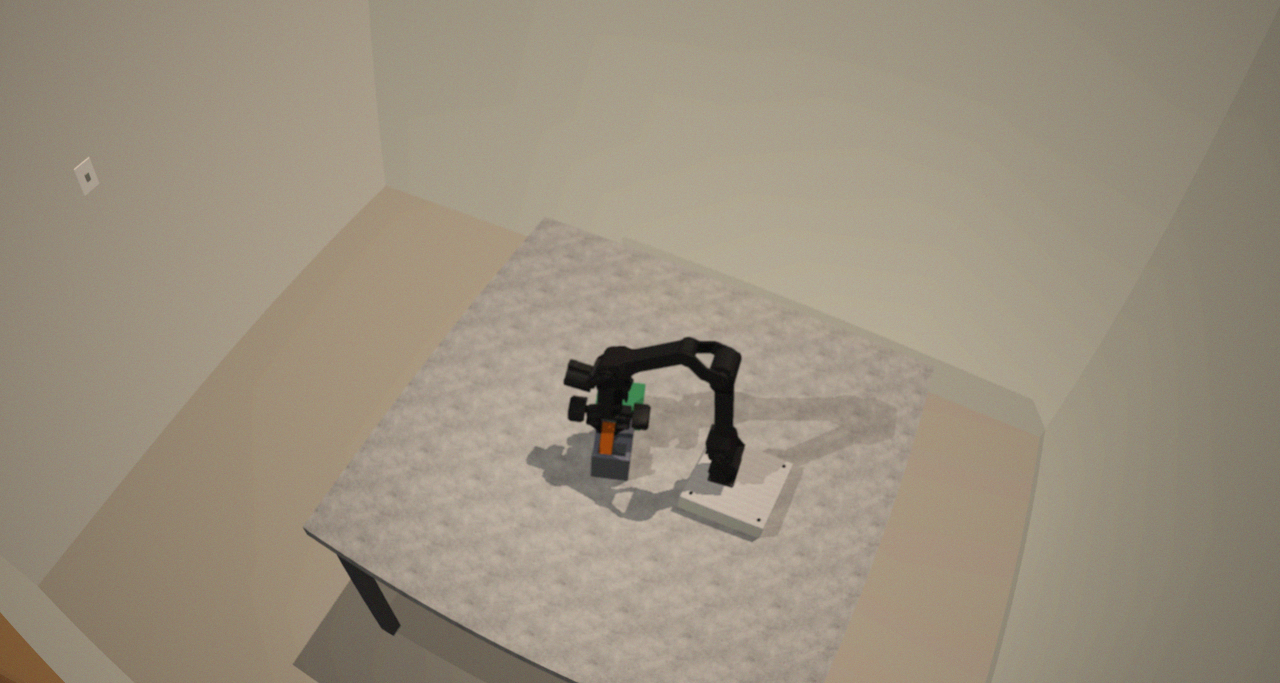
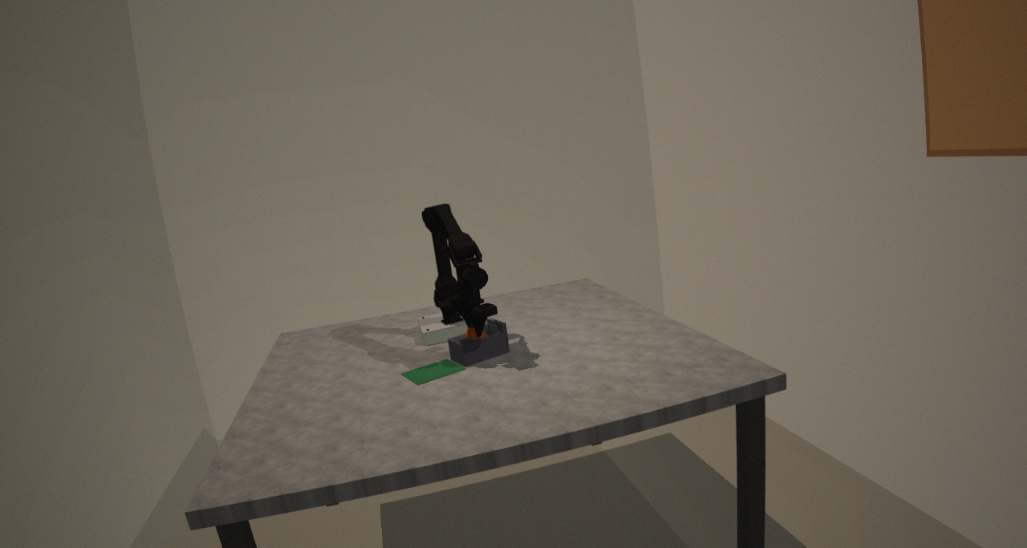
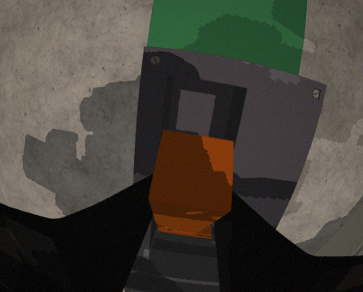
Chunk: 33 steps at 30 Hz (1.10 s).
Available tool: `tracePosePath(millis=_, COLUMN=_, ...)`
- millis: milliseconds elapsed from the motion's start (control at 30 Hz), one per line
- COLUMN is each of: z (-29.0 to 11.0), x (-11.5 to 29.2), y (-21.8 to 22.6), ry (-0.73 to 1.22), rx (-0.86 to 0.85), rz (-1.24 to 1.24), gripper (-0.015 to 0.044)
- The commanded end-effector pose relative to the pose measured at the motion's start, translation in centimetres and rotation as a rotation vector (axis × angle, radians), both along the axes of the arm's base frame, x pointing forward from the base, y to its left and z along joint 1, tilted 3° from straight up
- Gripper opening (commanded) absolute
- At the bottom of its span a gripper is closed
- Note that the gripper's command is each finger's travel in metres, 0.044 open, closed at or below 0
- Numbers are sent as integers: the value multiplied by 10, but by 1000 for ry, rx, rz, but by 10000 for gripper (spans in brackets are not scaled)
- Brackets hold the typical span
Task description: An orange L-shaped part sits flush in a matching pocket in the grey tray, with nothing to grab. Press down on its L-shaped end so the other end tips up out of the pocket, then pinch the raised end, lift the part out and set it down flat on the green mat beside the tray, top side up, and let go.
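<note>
- My arm stands bent over the grey tray, which sits on the grey table.
- My gripper reaches down into the tray, its fingers closed on the raised end of the orange part, which pokes up above the rim.
- The green mat lies flat just beside the tray.
- My white base plate shows behind the tray.
- An orange panel hangs on the wall.

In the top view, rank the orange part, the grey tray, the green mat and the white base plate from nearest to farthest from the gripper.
1. Orange part, pinched in the gripper.
2. Grey tray, right beneath.
3. Green mat, just beyond the tray.
4. White base plate, off to the side under the arm's foot.
</note>
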<state>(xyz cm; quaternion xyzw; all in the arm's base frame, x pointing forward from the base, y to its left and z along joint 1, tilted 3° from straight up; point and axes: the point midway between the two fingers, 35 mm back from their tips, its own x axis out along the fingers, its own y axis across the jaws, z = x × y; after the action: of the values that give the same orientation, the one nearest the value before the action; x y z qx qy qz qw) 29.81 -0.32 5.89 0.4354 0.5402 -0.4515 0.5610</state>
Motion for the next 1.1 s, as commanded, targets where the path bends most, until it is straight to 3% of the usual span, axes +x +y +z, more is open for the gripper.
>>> tracePosePath(millis=0, z=0, x=0, y=0, ry=1, rx=0, rz=0, gripper=102)
tracePosePath(millis=100, z=0, x=0, y=0, ry=1, rx=0, rz=0, gripper=82)
tracePosePath(millis=233, z=0, x=0, y=0, ry=1, rx=0, rz=0, gripper=0)
tracePosePath(millis=1067, z=30, x=0, y=1, ry=0, rx=-3, rz=1, gripper=0)
